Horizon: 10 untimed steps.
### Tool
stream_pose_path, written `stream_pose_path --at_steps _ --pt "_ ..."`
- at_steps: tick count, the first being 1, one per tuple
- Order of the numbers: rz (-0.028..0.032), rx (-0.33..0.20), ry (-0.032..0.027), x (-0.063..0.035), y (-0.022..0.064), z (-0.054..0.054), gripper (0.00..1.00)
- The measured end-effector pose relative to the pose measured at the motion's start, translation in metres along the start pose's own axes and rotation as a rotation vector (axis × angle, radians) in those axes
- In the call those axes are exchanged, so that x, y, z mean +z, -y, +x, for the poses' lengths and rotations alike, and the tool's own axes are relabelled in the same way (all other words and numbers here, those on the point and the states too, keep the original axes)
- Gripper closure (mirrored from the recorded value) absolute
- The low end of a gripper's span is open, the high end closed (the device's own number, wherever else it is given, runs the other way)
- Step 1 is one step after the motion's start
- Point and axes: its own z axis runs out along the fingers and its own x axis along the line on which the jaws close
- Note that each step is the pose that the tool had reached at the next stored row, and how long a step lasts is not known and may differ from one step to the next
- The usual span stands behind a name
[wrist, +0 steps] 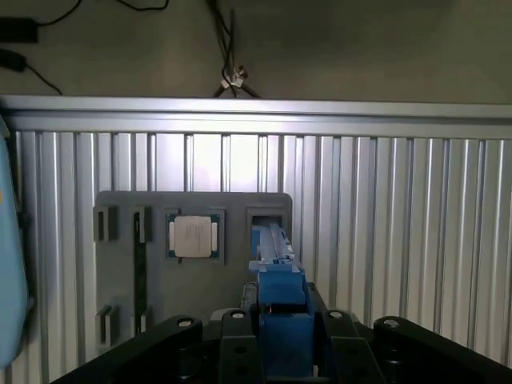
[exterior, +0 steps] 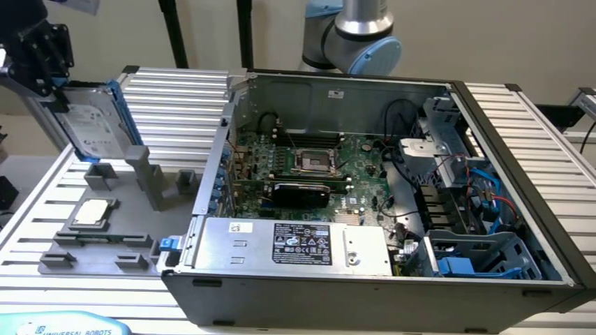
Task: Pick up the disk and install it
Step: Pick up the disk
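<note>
In the exterior view, look at the upper left of the frame. Your gripper [exterior: 58,98] is pinching the disk [exterior: 93,125]. The disk hangs tilted in the air above the grey holder tray [exterior: 93,241]. The open computer case [exterior: 373,293] fills the middle and right.

In the wrist view, the fingers [wrist: 234,340] squeeze the disk's blue carrier [wrist: 282,308]. The tray and its square chip [wrist: 194,237] lie beyond it.

The exterior view is looking down obliquely, fairly close, over the open computer case [exterior: 373,296] on the desk [exterior: 177,98]. The wrist view is looking down past the end effector [wrist: 284,324]; both are sharing the grey fixture [exterior: 102,242] [wrist: 192,296].
</note>
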Motion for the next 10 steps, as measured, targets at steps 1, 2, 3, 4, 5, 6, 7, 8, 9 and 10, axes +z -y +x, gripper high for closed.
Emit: stream_pose_path --at_steps 1,2,3,4,5,6,7,8,9,10 --pt "0.0002 0.0 0.0001 -0.0044 0.0004 0.0 0.67" --pt "0.0003 0.0 0.0002 -0.0089 0.0009 0.0 0.67" --pt "0.0001 0.0 0.0001 -0.0135 0.0013 0.0 0.67" --pt "0.0003 0.0 0.0002 -0.0179 0.0019 0.0 0.67" --pt "0.0002 0.0 0.0002 -0.0224 0.0027 0.0 0.67" --pt "0.0001 0.0 0.0001 -0.0274 0.0037 -0.001 0.67" --pt "0.0002 0.0 0.0001 -0.0316 0.0049 -0.001 0.67" --pt "0.0001 0.0 0.0002 -0.0364 0.0064 -0.001 0.67" --pt "0.0 -0.001 0.0003 -0.0409 0.0081 -0.001 0.67" --pt "-0.0001 -0.001 0.0006 -0.0455 0.0101 -0.001 0.67"
